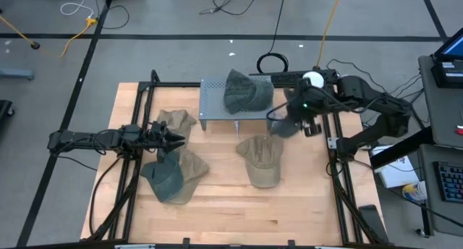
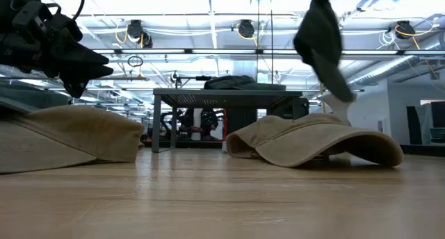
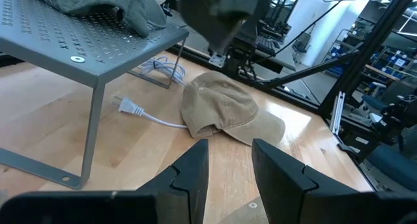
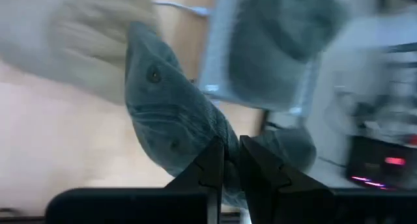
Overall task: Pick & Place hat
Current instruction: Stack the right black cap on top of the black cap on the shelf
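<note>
A dark green hat (image 4: 166,113) hangs from my right gripper (image 4: 230,165), which is shut on it, high above the table's right half (image 1: 283,126). In the low view this hat (image 2: 321,41) dangles over a tan hat (image 2: 313,138) that lies on its brim and crown rim on the wood (image 1: 260,161). Another dark green hat (image 1: 246,91) lies on the grey perforated stand (image 1: 213,108) at the far middle. My left gripper (image 3: 229,160) waits open over the left side (image 1: 170,139), pointing level toward the right, nothing between its fingers. My right gripper pinches a fold of the dark green hat's cloth (image 4: 221,136) between its two fingers, slanting down from above. The hat hangs below the fingers, lifted clear of the table and of the tan hat, its crown with the eyelets (image 4: 154,74) drooping away from the grip.
At the left lie a tan hat (image 1: 177,121) and, nearer the front, a tan hat (image 1: 192,169) overlapped by a green one (image 1: 165,178). A white plug and cable (image 3: 140,111) lie beside the stand's leg. Black frame rails (image 1: 340,184) run along both sides of the table.
</note>
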